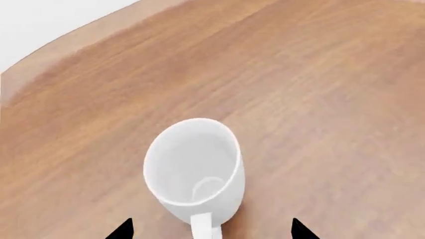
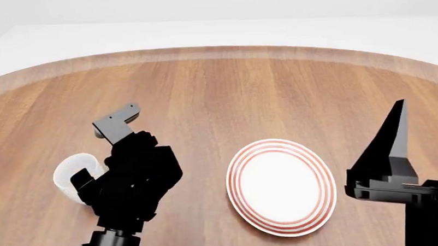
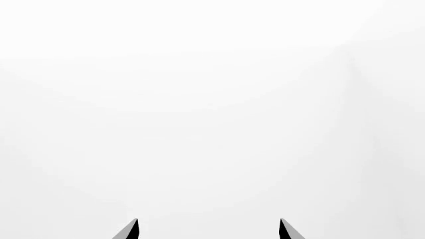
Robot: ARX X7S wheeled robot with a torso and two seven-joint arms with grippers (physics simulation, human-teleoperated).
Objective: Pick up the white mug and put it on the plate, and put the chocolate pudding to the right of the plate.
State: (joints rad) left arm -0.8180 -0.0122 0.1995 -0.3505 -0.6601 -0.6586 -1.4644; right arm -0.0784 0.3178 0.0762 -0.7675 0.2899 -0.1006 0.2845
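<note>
The white mug (image 2: 74, 177) is sitting upright over on the table's (image 2: 225, 84) left side, handle turned toward the left gripper (image 1: 211, 230), whose fingers are spread wide, gripping nothing. Bare wood is stretching from there to the curved far edge. The plate (image 2: 282, 186) is lying centre-right, well apart from the mug. The right gripper (image 3: 208, 229) is pointing up, fingers parted and empty.

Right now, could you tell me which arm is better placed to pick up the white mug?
Left. The left gripper hangs open over the white mug, fingertips either side of its handle. The right gripper points upward beyond the plate, its camera seeing only blank white.
</note>
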